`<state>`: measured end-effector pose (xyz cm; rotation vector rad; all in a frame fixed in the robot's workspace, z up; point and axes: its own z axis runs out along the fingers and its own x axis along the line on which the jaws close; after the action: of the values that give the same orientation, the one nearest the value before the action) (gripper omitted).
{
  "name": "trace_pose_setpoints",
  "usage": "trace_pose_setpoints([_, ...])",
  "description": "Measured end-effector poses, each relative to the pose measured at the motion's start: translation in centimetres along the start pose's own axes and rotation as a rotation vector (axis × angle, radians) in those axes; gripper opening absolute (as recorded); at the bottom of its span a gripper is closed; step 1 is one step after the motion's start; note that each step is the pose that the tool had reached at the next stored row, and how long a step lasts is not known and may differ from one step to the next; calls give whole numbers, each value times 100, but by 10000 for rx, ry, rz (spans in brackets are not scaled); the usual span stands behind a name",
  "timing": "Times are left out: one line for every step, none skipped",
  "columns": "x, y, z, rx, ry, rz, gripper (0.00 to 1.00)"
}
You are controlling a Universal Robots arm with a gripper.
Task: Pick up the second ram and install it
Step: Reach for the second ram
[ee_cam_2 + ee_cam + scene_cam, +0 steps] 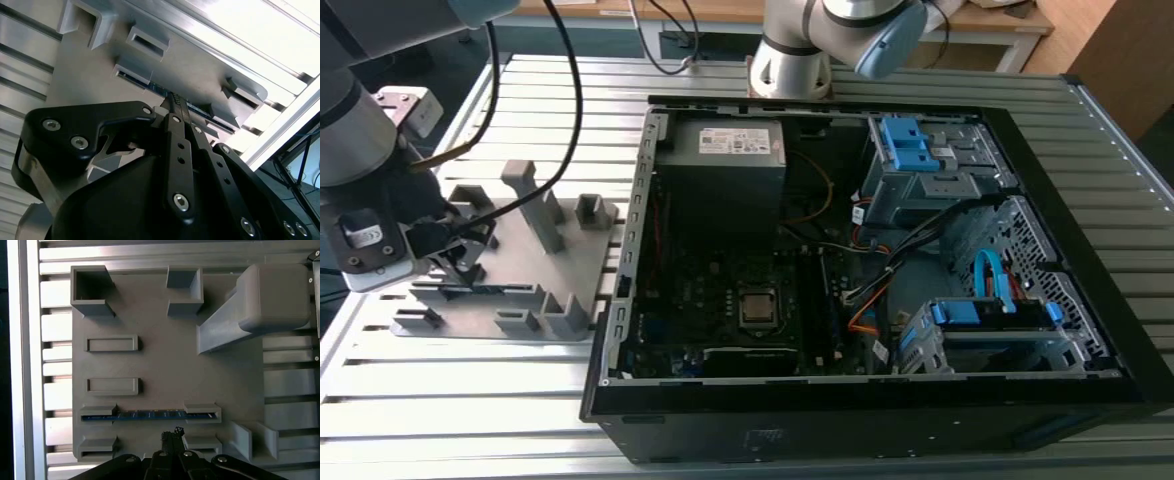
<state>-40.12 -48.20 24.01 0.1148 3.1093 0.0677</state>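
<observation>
The second ram (pixel 150 415) stands on edge in the grey fixture (pixel 160 365), a thin dark strip with a blue edge held at each end by a slotted rib. In the first wrist view the gripper (pixel 171 432) has its fingers drawn together to a single tip, with nothing between them. The tip sits just beside the middle of the strip's long side, with a narrow band of bare grey showing between the two. In the second wrist view the closed tip of the gripper (pixel 175 97) lies across the line of the strip (pixel 159 88), hiding a short stretch of it. The exterior view places the gripper (pixel 454 255) low over the near part of the fixture (pixel 574 250), at the exterior view's left. The fixture lies flat on a slatted aluminium table (pixel 454 400). Just beside it, toward the exterior view's right, an open black computer case (pixel 854 420) lies on its side with its board, drive cages and cables exposed. At the far edge of the table stands a second robot arm (pixel 790 60), and behind it a wooden bench (pixel 720 10).
</observation>
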Motion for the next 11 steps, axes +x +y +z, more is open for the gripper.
trace_pose_setpoints([1,0,10,0,0,0,10])
trace_pose_setpoints([1,-1,19,1,1,0,10])
trace_pose_setpoints([2,-1,30,0,0,1,10])
trace_pose_setpoints([2,-1,45,0,1,0,10])
trace_pose_setpoints([2,-2,64,0,1,0,10])
trace_pose_setpoints([3,-2,82,1,2,0,10])
trace_pose_setpoints([4,-3,100,0,0,0,10])
trace_pose_setpoints([4,-4,117,0,0,0,10])
trace_pose_setpoints([4,-4,126,0,0,0,10])
trace_pose_setpoints([5,-4,127,1,2,0,10])
trace_pose_setpoints([5,-4,127,2,1,0,10])
